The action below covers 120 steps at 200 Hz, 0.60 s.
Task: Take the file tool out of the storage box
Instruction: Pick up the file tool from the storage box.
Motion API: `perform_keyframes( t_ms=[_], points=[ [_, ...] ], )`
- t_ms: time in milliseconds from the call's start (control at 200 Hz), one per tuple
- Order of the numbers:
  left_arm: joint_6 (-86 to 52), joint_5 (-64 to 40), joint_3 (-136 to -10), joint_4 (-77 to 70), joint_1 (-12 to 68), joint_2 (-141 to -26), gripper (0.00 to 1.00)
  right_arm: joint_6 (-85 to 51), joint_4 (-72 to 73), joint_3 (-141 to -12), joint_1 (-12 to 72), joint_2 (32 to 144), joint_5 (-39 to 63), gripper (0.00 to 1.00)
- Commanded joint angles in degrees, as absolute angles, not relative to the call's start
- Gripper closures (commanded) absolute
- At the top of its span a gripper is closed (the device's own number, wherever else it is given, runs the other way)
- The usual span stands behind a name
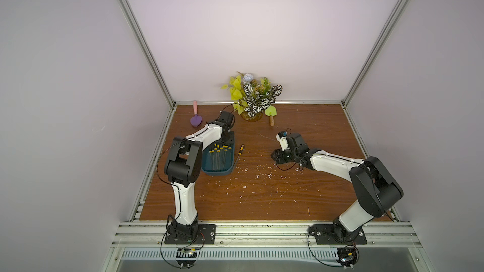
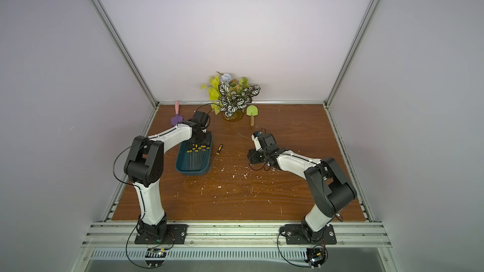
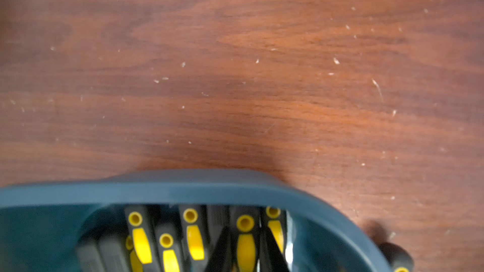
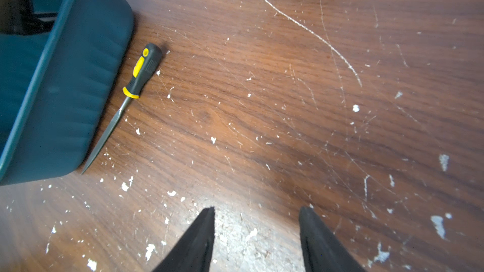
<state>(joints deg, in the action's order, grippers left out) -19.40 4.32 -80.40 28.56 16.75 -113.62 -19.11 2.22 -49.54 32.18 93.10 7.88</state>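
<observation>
The dark teal storage box (image 1: 217,171) (image 2: 193,171) sits on the wooden table at the left and holds several file tools (image 1: 220,153) with black and yellow handles. My left gripper (image 3: 246,228) reaches down into the box's far end. Its two black fingers (image 3: 220,252) press against either side of one file handle (image 3: 245,247), so it is shut on that file. One more file (image 1: 239,154) (image 4: 142,71) lies on the table along the box's right wall. My right gripper (image 4: 256,209) hovers open and empty over bare table at mid right.
A potted plant (image 1: 252,100) stands at the back wall, with a purple trowel (image 1: 196,120) to its left and a green trowel (image 1: 271,112) to its right. White flecks litter the table's middle. Metal frame rails edge the table.
</observation>
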Motion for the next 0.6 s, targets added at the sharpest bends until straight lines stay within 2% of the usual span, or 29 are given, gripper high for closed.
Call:
perform_keyframes(
  t_ms=[0,285,460,595],
  points=[
    [-19.4,5.6,-80.3,29.9,16.3,-113.5,0.96,-19.4,2.6,-49.5,32.6,92.4,8.1,0.43],
    [-19.1,5.9,-81.9,33.1,16.4,-105.7,0.97,-19.5,2.8,-49.9,32.6,92.5,8.3,0.43],
    [-20.1,0.1,-81.9,34.5,16.8,-100.3,0.96,-19.6,3.3,-49.9,32.7,92.5,8.4,0.43],
    [-22.3,-3.1,-81.5,34.6,20.1,-97.6,0.96,-19.4,3.2,-49.8,32.6,92.2,8.0,0.43]
  ],
)
